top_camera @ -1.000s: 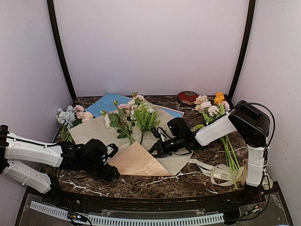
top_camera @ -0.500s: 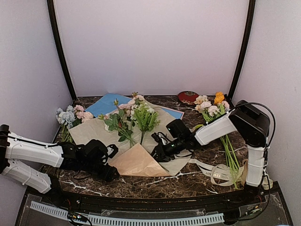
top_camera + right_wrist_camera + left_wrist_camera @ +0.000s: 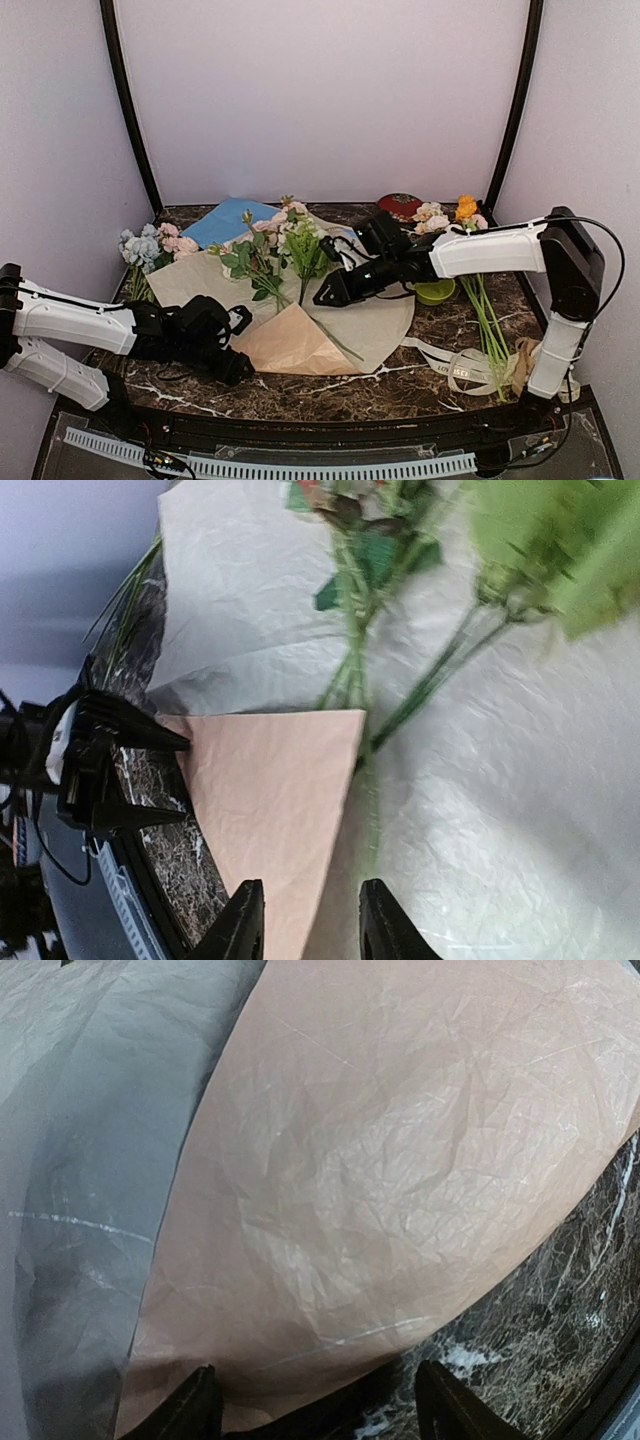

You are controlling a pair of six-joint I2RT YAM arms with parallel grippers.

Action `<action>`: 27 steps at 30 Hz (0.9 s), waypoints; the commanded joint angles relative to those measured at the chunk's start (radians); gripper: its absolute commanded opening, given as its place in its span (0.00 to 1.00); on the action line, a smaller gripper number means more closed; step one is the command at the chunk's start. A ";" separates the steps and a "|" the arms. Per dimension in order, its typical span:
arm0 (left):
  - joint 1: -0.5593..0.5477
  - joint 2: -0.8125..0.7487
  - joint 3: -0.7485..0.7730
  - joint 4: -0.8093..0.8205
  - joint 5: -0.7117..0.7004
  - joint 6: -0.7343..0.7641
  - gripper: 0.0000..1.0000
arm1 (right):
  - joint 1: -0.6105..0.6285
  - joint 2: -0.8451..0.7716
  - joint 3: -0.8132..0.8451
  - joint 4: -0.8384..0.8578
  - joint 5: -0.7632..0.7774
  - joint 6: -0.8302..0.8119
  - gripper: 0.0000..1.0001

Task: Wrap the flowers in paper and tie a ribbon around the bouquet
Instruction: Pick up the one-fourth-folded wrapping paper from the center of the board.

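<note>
Right claw point(image 3: 308, 905), seen slightly parted and empty just above the paper point(image 3: 385, 320) beside the stems point(image 3: 350, 670) of the flowers point(image 3: 258, 262) lying on it, is best held clear while the folded corner point(image 3: 400, 1160), straddled by the wide-open left claw point(image 3: 320, 1400), is drawn snugly over the stems without tearing.

1. This is a robot test booth of the kind found in a lab, not a home or a shop.
2. Plain pale walls point(image 3: 320, 100) close it in on three sides, with dark bent poles point(image 3: 132, 110) at the back corners.
3. Two white and black robot arms, the left arm point(image 3: 70, 318) and the right arm point(image 3: 490, 250), reach from the near edge over a dark marble-look table point(image 3: 400, 388).
4. A white slotted strip point(image 3: 270, 467) and loose wires point(image 3: 165, 462) run along the front.
5. Flowers point(image 3: 270, 250), paper point(image 3: 380, 320) and a ribbon point(image 3: 465, 365) lie spread on the table.
</note>
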 commanded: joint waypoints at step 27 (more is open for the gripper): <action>0.426 -0.302 0.036 -0.350 0.018 -0.438 0.83 | 0.158 0.331 0.194 -0.115 -0.086 -0.109 0.16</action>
